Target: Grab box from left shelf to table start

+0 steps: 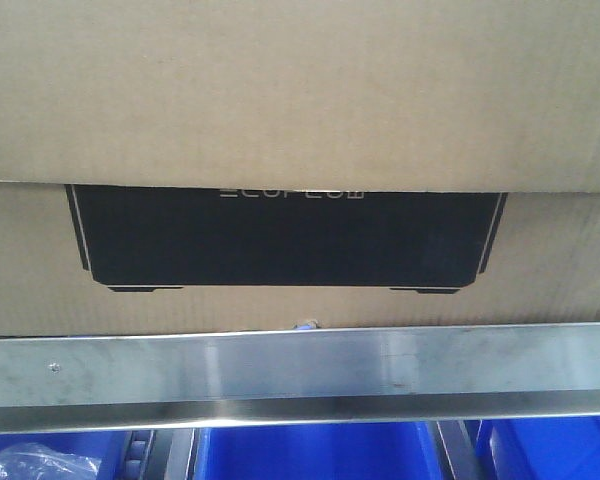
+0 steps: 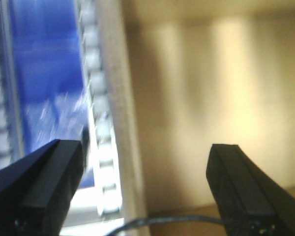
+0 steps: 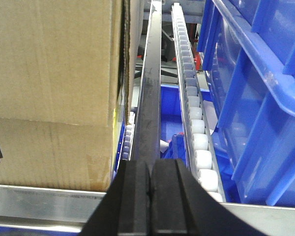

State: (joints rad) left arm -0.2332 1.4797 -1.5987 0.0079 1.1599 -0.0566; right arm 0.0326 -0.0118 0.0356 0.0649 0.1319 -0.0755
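A large brown cardboard box [image 1: 300, 90] is seen resting on the shelf [image 1: 460, 365], just behind the brushed steel front rail [image 1: 180, 370]. In the front view, everything from 9 through 12 to 3 o'clock is filled by the box. A black panel [image 1: 285, 240] edged with a thin white line is printed on its face, and its white lettering is partly cut off by an overhanging cardboard flap. Blue bins [image 1: 310, 452] are visible below the rail at 6 o'clock, and a clear plastic bag [image 1: 30, 465] is glimpsed at 7 o'clock.

In the left wrist view, the left tool [image 2: 146, 147] is shown released, with its two black fingers [image 2: 44, 191] spread wide. A blurred tan cardboard wall [image 2: 211, 88] is framed between and beyond them, from 12 to 3 o'clock. White rollers [image 2: 101, 128] and a blue bin [image 2: 44, 64] are seen at 10 o'clock. Whether the cardboard is touched cannot be told.

In the right wrist view, the right tool [image 3: 150, 167] is shown clenched on nothing at 6 o'clock, its fingers pressed together. It is aligned with a dark metal divider bar [image 3: 150, 98] running toward 12 o'clock. The box is placed at 9 o'clock, just beside the bar. A white roller track [image 3: 194, 113] and stacked blue bins are found from 1 to 4 o'clock.
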